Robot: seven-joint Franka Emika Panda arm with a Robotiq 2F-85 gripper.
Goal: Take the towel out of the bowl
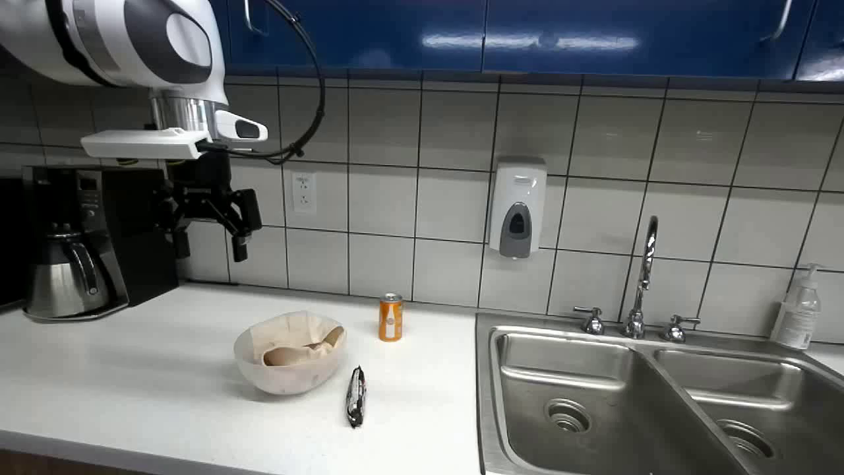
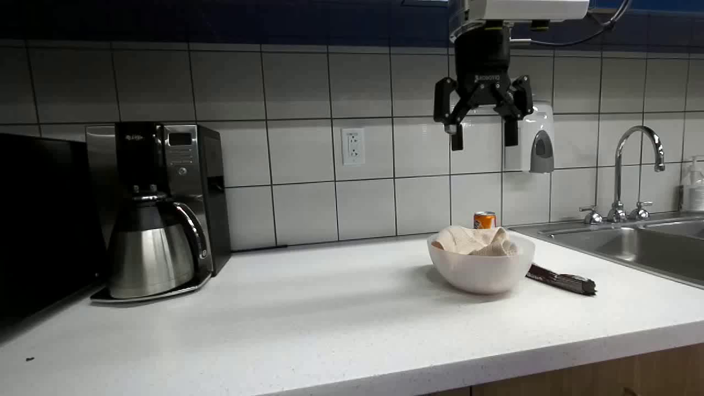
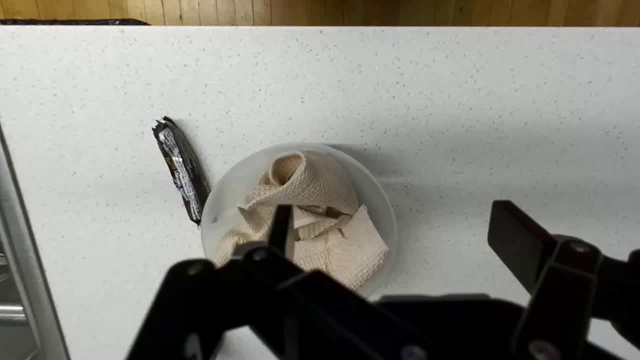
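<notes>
Curling over itself, a beige, nubbly towel (image 3: 322, 182) sits in a round, translucent bowl (image 3: 231, 192) at the wrist view's center, on a speckled white bench (image 3: 475, 100). Upper right in an exterior view, the black end effector (image 2: 484, 139) hangs released, jaws wide apart.

The towel (image 1: 301, 354) lies in the bowl (image 1: 290, 380), the spread hand (image 1: 211, 248) higher.

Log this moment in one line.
gripper: open, empty, above counter | towel: crumpled in bowl | bowl: upright on counter | removal: pending
</notes>
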